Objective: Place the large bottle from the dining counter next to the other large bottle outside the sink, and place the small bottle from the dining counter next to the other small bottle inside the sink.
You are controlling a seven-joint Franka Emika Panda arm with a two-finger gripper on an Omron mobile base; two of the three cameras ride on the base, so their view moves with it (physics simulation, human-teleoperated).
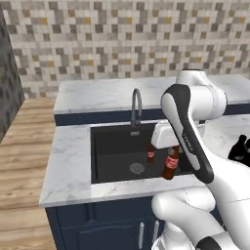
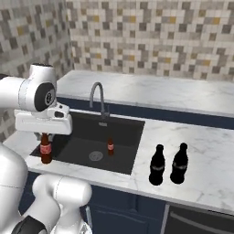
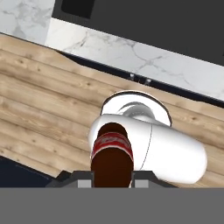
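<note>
My gripper (image 1: 171, 151) is shut on the small bottle (image 1: 170, 167), a short brown one with a red label, holding it upright over the front right part of the black sink (image 1: 112, 151). From the right base the gripper (image 2: 45, 136) holds this bottle (image 2: 45, 150) above the sink's near left corner (image 2: 82, 132). In the hand view the bottle (image 3: 111, 155) sits between the fingertips of the gripper (image 3: 112, 177). The other small bottle (image 1: 151, 155) (image 2: 110, 146) stands inside the basin. Two large bottles (image 2: 157, 165) (image 2: 179, 163) stand side by side on the marble right of the sink. The dining counter is out of view.
A curved steel faucet (image 1: 135, 105) rises behind the basin, with a round drain (image 1: 137, 168) in its floor. A raised marble shelf (image 1: 107, 93) runs along the tiled wall. Wooden floor (image 1: 19, 146) lies to the left, and navy cabinet doors (image 1: 112, 224) sit below the counter.
</note>
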